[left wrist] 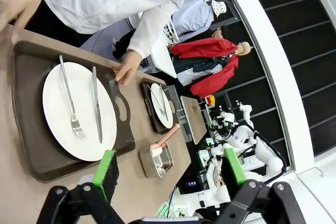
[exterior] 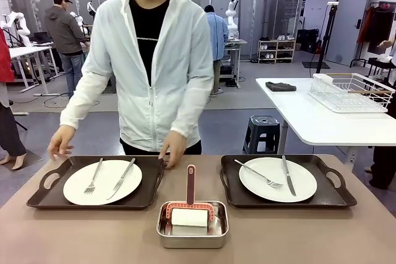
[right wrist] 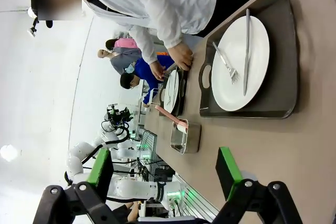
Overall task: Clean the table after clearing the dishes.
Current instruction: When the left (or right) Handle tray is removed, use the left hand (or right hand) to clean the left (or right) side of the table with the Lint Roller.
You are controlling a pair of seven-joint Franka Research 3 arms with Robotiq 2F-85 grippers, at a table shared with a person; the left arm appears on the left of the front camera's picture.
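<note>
Beige worktop (exterior: pixel 74 239), dishes not cleared yet. Left jaws are spread wide with nothing in them. Ahead of them, off past 1 finger, sits the left tray (left wrist: pixel 29 140) with its white plate (left wrist: pixel 84 148), fork (left wrist: pixel 67 87) and knife (left wrist: pixel 96 103). Right jaws, same deal, spread and empty, right tray (right wrist: pixel 281 35) ahead. Steel pan (exterior: pixel 192 234) holding a red-handled roller (exterior: pixel 190 216) lies ahead between both pairs. Person's hands (exterior: pixel 173 148) are at the left tray's far corners.

Matte table (exterior: pixel 74 233), shiny steel pan (exterior: pixel 192 230)
</note>
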